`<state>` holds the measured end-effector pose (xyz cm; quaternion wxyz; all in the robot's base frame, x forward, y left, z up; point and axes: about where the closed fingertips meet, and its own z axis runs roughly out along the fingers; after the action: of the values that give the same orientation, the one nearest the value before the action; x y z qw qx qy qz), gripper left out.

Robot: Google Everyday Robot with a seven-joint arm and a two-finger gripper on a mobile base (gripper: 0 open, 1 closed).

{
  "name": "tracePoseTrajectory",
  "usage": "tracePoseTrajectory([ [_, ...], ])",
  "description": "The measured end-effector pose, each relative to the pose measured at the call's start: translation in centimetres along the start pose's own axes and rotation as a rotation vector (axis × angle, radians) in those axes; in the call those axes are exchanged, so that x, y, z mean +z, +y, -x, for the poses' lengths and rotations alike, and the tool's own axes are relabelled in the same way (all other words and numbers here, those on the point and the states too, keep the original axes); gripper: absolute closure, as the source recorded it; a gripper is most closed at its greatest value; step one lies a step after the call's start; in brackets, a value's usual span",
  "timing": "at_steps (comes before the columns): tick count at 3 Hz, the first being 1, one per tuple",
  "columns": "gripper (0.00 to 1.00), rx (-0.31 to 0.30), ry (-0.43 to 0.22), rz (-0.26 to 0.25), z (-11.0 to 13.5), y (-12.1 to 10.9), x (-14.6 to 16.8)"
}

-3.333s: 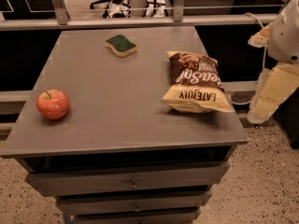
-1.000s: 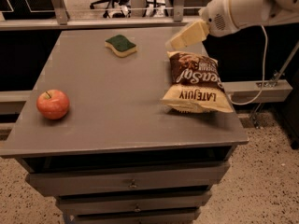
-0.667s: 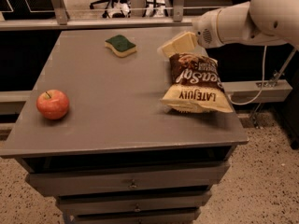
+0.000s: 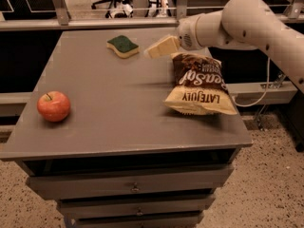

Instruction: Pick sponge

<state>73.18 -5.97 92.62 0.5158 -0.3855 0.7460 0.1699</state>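
Gripper (image 4: 153, 51) shows as a pale cream wedge over the far part of the worktop (image 4: 118, 113), its narrow tip pointing left and slightly down toward the sponge (image 4: 122, 45); whether it is spread or closed cannot be told from this side, and nothing is seen in its grasp. The tip lies just beside the sponge's right edge, with a thin strip of grey surface showing between them, so the two are apart. The sponge lies flat near the back edge of the worktop, dark green scouring side up, with pale yellow foam showing along its near side and a wavy, pinched outline. Behind the gripper a round white wrist joins the thick white arm (image 4: 242, 20), which comes in from the right and runs off the right edge of the view. Just below the wrist lies a brown-and-yellow chip bag (image 4: 199, 84), on the right half of the worktop, its far end close under the wrist and its printing upside down to the camera. A red apple (image 4: 53, 106) sits upright near the left edge, well apart from the sponge, the bag and the gripper. Under the grey worktop are stacked drawers (image 4: 135, 186) with small handles. A pale cable (image 4: 262, 91) hangs to the right of the cabinet, above a speckled floor (image 4: 270, 189).
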Motion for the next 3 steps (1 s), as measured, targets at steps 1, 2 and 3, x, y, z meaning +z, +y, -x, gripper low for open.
tracePoseTrajectory([
  [1, 0.0, 0.008, 0.036, -0.007, 0.6, 0.4, 2.3],
  [2, 0.0, 0.028, 0.055, 0.032, -0.2, 1.6, 5.6],
  [3, 0.0, 0.049, 0.052, 0.058, 0.0, 2.0, 7.6],
])
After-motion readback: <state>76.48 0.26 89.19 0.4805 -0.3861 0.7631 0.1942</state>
